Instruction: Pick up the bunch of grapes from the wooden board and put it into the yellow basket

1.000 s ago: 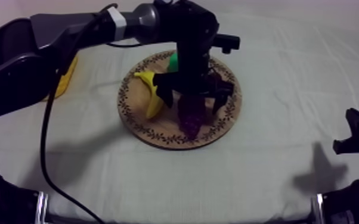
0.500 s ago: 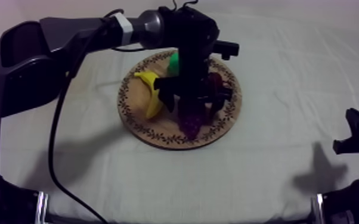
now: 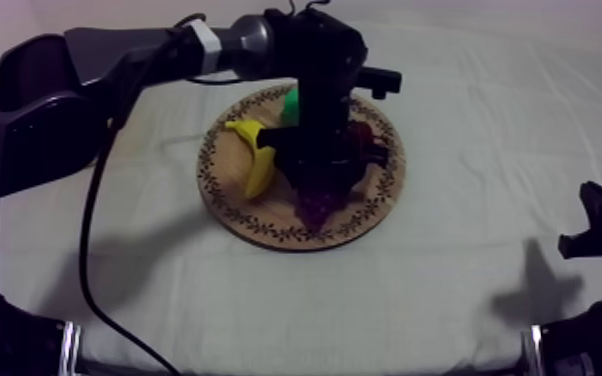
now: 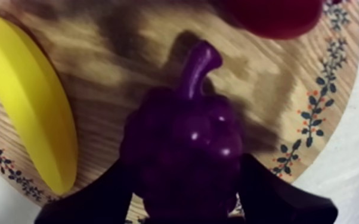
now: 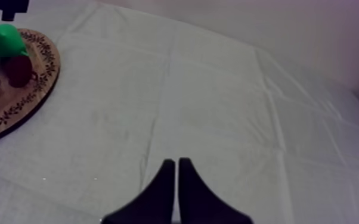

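Your left gripper [image 3: 322, 172] is clamped on the bunch of grapes [image 4: 185, 146]. The bunch sits near the middle of the wooden board [image 3: 265, 228], between the banana [image 4: 30, 101] and the small red fruit [image 4: 271, 15]. The grasp looks made, but the lift and the carry to the yellow basket remain. Your right gripper [image 5: 176, 164], fingers together, hangs well off the board.

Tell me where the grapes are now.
In the top view the bunch of grapes lies on the wooden board beside the banana, its stem toward the small red fruit, with my left pincer shut round it.
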`<state>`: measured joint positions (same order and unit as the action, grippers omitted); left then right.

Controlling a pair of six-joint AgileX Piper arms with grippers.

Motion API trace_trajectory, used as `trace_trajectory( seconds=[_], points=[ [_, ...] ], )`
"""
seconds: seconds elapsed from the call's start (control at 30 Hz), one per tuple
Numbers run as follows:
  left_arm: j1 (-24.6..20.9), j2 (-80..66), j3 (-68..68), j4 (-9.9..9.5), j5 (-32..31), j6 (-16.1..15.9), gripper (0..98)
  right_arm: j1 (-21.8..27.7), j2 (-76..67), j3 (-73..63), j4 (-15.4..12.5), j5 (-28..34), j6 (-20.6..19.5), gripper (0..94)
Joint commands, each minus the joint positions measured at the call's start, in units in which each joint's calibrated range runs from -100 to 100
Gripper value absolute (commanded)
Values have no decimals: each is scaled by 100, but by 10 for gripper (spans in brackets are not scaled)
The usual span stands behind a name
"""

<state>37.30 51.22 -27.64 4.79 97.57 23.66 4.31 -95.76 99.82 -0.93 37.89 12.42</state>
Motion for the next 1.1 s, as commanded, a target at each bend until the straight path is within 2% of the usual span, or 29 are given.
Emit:
trace_trajectory(
  seconds=[0.0,0.7,1.07],
  points=[
    [3,-86,15,-14,-1,-12,554,-2,0,-4,-2,2,1,3],
    [-98,-1948,27,-58,215,-252,561,-2,0,-4,-2,2,1,3],
    [-603,-2268,520,-209,206,-428,560,-2,0,-4,-2,2,1,3]
  ],
)
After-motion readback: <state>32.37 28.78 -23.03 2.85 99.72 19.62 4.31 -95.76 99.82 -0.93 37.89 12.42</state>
